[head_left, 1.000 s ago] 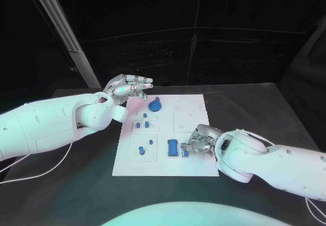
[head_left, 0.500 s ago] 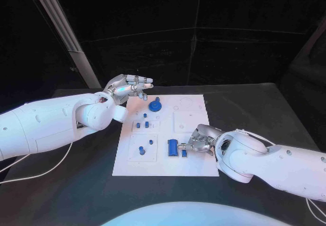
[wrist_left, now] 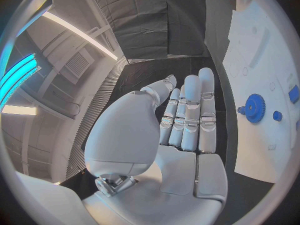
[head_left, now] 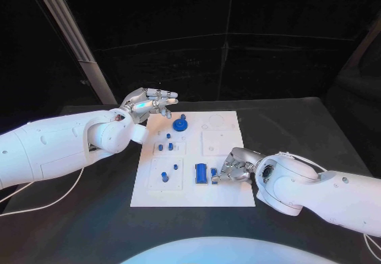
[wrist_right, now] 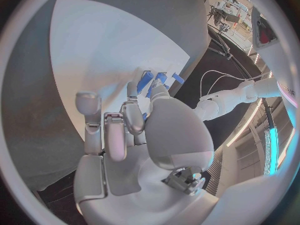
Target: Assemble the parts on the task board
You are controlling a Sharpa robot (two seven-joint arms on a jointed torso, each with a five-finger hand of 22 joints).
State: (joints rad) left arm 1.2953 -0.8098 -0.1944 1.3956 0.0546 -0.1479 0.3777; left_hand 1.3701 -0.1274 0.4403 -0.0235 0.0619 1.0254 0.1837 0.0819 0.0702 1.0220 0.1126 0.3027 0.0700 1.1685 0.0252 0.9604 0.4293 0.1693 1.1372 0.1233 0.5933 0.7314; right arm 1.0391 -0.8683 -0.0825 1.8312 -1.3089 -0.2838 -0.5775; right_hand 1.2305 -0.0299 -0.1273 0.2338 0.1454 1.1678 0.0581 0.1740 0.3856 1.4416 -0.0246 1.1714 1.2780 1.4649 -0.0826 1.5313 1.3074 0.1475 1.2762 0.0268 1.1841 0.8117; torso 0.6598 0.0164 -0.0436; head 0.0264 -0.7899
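The white task board (head_left: 226, 190) lies in the middle of the black table. A blue gear (head_left: 180, 125) (wrist_left: 254, 108) stands near its far end. Several small blue pegs (head_left: 165, 176) sit along its left half. A blue block (head_left: 201, 172) (wrist_right: 145, 80) lies near the front. My right hand (head_left: 235, 165) (wrist_right: 134, 122) is curled low over the board just right of the block, holding nothing. My left hand (head_left: 149, 101) (wrist_left: 184, 120) hovers over the table beyond the board's far left corner, fingers straight, holding nothing.
Bare black table (head_left: 309, 126) surrounds the board on all sides. The board's right half (head_left: 218, 140) shows shallow white recesses without parts. A slanted metal post (head_left: 79, 49) rises behind the left arm. A white cable (head_left: 39, 206) lies on the table at the left.
My right hand has shifted slightly over the board beside the blue block. The left hand has stayed in place.
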